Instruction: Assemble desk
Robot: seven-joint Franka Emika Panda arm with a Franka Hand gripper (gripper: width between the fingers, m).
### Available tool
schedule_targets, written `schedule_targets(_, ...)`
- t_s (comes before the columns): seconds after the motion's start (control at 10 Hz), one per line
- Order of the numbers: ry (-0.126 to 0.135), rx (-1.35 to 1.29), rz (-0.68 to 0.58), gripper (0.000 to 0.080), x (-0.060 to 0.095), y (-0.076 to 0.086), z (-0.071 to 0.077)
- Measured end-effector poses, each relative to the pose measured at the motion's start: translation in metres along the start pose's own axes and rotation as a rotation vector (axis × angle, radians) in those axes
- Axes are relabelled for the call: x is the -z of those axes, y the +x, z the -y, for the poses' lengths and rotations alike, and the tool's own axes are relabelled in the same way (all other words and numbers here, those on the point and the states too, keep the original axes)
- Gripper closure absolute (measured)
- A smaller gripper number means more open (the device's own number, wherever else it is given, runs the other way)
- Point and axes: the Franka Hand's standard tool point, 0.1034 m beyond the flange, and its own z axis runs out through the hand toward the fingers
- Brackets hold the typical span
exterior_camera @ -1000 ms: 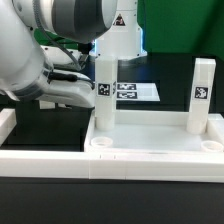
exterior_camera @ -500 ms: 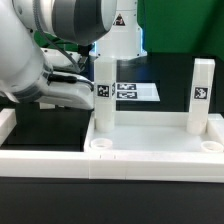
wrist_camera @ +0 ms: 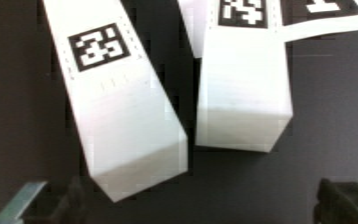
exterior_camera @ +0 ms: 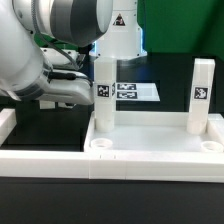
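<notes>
White plastic parts are shown on a black bench (exterior_camera: 50,125). At the exterior view's left, a white border rail (exterior_camera: 40,160) is seen along the bench edge. Above it, the grey-and-white robot arm (exterior_camera: 40,50) is extended across the bench towards the centre. In this view the claw is hidden by the arm's own body.

Just beside the arm, a first leg (exterior_camera: 105,95), a square bar bearing a black-and-white tag, is stood upright. It is set at the rear corner of the desk's tray-like top (exterior_camera: 150,160) that is nearer the exterior view's left. Behind this leg, the marker board (exterior_camera: 140,91) is laid flat on the bench. The tray-like top is placed at the front of the scene, from the centre to the exterior view's right, and round sockets are visible at its two front corners. At its rear corner on the exterior view's right, a second leg (exterior_camera: 200,95), likewise tagged, is stood upright.

In the wrist view, a third leg (wrist_camera: 123,110) and a fourth leg (wrist_camera: 243,85), both tagged, are seen lengthwise against the dark bench, just beside each other. The claw (wrist_camera: 185,205) is held wide open. Its dark fingertips (wrist_camera: 25,200) are spread to either side of the legs' near ends, and nothing is gripped between them.
</notes>
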Motion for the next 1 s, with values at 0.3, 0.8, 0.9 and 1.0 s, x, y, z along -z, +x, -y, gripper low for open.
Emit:
schedule_targets(0.3,0.0,0.0,0.001,0.0151,-0.001,0.0,0.0)
schedule_targets(0.8,0.01,-0.015,0.025,0.0151,-0.027,-0.007,-0.007)
schedule_targets(0.9,0.011,-0.016,0.029,0.0151,-0.03,-0.008,-0.007)
schedule_targets(1.0,0.013,-0.018,0.032,0.0151,-0.031,-0.009,-0.008)
